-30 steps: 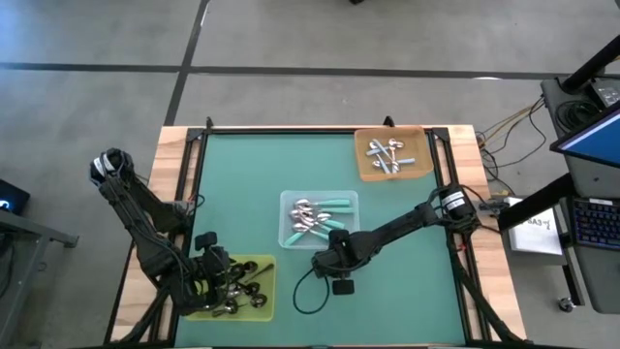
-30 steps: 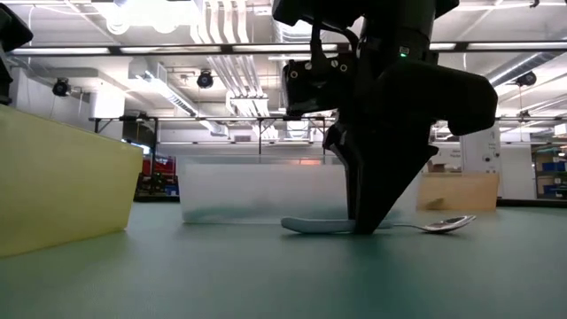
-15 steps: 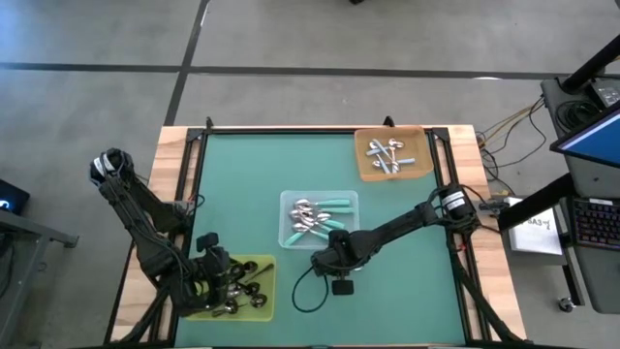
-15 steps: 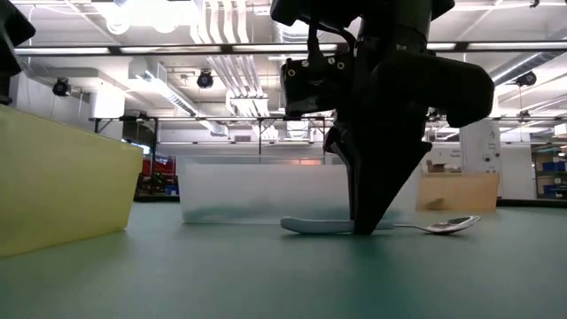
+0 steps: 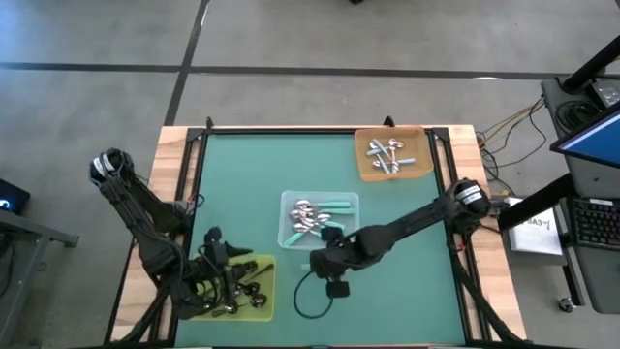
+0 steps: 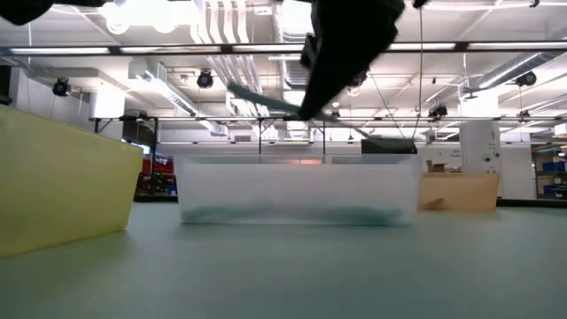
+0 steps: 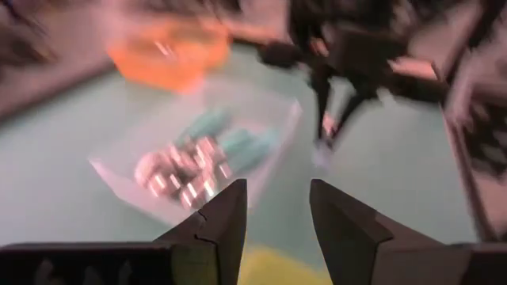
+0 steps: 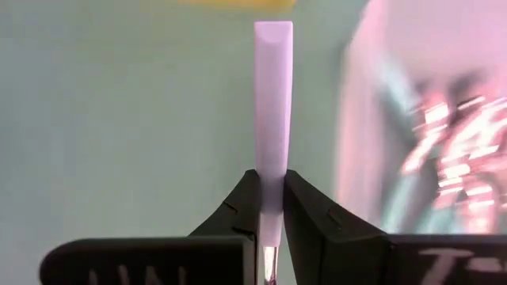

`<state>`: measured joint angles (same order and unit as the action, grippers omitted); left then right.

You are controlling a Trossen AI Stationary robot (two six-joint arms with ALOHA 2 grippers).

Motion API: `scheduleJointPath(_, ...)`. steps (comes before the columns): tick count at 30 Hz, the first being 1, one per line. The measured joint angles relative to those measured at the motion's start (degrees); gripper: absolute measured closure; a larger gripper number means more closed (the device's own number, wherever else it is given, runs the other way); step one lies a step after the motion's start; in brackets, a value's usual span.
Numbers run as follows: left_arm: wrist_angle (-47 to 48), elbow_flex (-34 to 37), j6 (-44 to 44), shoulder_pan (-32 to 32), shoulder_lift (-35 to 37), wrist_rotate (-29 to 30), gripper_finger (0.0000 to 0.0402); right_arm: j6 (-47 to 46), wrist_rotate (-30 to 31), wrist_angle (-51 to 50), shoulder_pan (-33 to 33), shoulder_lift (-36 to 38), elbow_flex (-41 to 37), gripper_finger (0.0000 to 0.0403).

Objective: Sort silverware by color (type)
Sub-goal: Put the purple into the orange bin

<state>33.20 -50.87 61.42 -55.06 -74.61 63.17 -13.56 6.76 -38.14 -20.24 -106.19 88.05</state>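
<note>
From above, the green-matted desk carries three square trays: an orange-brown tray at the far right holding metal pieces with pale blue handles, a clear plastic tray in the middle with shiny spoons on teal handles, and a yellow-green tray at the near left heaped with dark blackish utensils. The right pincer sits just at the near edge of the clear tray, and the left pincer hangs over the far edge of the yellow-green one. From desk height, the clear tray looks frosted, a teal smear of handles along its floor, with the matte yellow wall of the yellow-green tray to one side; above it a dark arm carries a teal-handled spoon slanting in the air, clear of the mat. The left wrist view is blurred, yet its two dark fingers stand plainly apart with nothing between them, the clear tray of bright spoons beyond. In the right wrist view, the right pincer is clamped tight on the flat, straight, square-ended handle of that spoon.
</note>
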Motion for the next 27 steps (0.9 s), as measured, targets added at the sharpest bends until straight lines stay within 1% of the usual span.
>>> scheduleJointPath(4,-0.7,0.0,0.2,1.6,0.0,12.5,0.0277,3.3,10.7,2.0,0.1,1.7,0.5,0.0377)
scheduleJointPath(5,-0.7,0.0,0.3,2.2,0.0,14.7,0.0277,4.5,13.3,2.5,0.2,1.8,0.6,0.0376)
scheduleJointPath(7,-0.8,0.0,0.3,3.9,0.0,16.9,0.0277,7.4,18.7,3.4,0.4,1.7,0.5,0.0375)
scheduleJointPath(11,-1.2,0.0,0.2,8.5,-0.1,16.9,0.0277,12.6,26.8,6.7,1.3,1.8,0.5,0.0373)
scheduleJointPath(16,-3.8,0.0,-0.3,13.4,-0.8,16.0,0.0277,15.0,29.0,11.1,3.8,1.8,0.5,0.0372)
scheduleJointPath(20,-5.5,0.0,-3.3,13.6,-1.5,15.9,0.0277,17.6,33.5,15.3,5.0,1.8,0.6,0.0371)
scheduleJointPath(27,-9.7,0.0,-4.6,14.1,-2.9,18.9,0.0277,21.4,33.8,25.1,5.7,1.8,0.6,0.0371)
